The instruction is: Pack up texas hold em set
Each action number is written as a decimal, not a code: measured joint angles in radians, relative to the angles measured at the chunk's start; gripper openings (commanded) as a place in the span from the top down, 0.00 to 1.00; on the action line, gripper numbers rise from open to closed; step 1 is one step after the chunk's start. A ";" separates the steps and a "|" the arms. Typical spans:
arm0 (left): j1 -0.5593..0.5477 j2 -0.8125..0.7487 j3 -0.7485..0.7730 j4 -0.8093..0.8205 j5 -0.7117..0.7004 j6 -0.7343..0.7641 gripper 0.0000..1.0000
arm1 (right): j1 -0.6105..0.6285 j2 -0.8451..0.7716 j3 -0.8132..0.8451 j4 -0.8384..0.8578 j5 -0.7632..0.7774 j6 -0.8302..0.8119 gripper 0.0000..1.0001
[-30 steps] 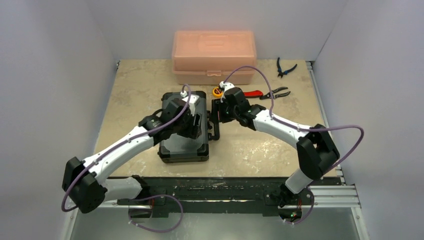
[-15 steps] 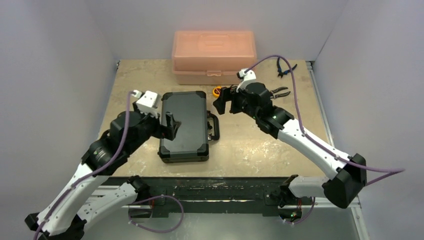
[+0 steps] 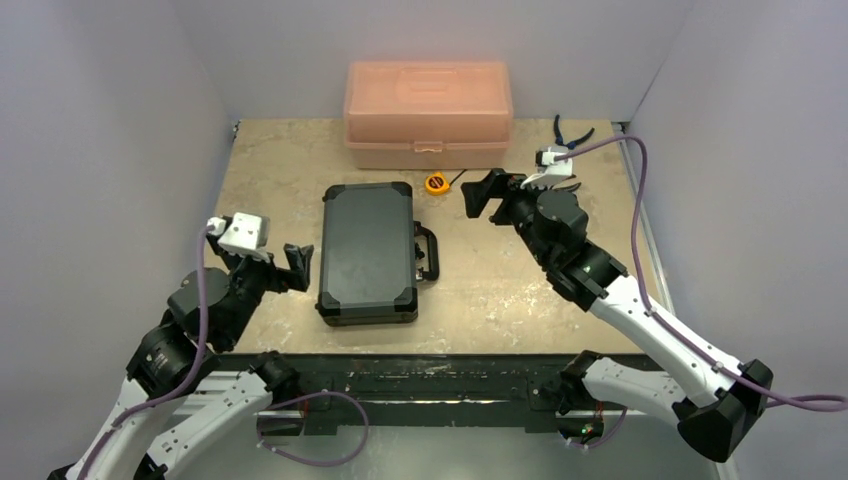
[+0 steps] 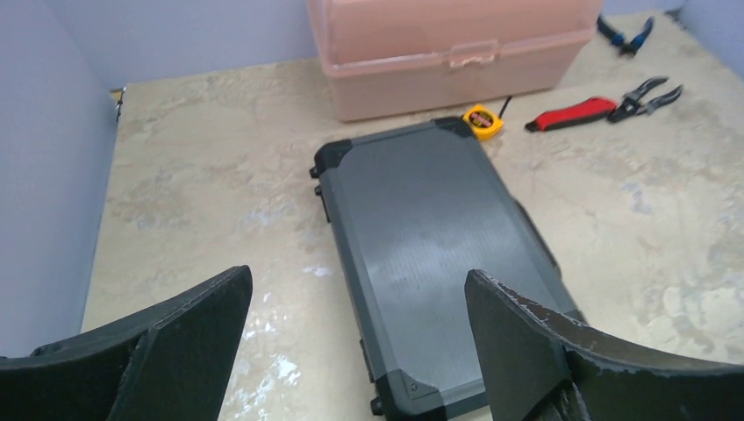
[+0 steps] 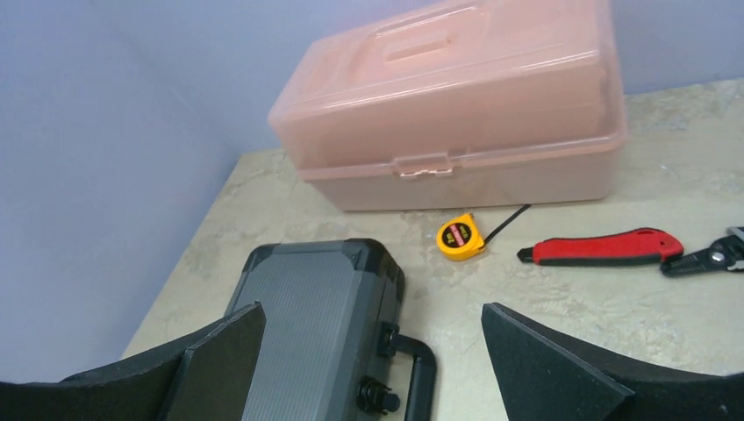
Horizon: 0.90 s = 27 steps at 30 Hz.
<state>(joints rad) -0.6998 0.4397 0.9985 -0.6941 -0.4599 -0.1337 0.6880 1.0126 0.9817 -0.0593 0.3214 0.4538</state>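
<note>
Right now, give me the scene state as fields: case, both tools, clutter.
case: black, lid shut, flat on the table, handle facing the robot's right
loose set pieces: none visible
left tool: open, empty, left of the case, not touching it
right tool: open, empty, past the case's far right corner, not touching it
orange box: shut, at the far edge behind the case
clutter: tape measure, red-handled knife, pliers, all right of the case's far end
</note>
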 measured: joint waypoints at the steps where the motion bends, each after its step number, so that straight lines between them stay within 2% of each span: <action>1: 0.000 -0.004 -0.017 -0.007 -0.010 0.000 0.10 | 0.000 -0.008 -0.013 0.009 0.016 0.009 0.01; 9: 0.000 -0.043 -0.062 -0.039 -0.082 0.023 0.10 | -0.001 -0.004 -0.061 0.031 0.106 0.036 0.01; 27: 0.000 -0.047 -0.062 -0.034 -0.118 0.025 0.10 | -0.001 -0.021 -0.109 0.129 0.074 0.008 0.01</action>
<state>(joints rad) -0.6998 0.3923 0.9363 -0.7284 -0.5781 -0.1085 0.6868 0.9916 0.8726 0.0696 0.3950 0.4618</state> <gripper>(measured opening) 0.902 0.987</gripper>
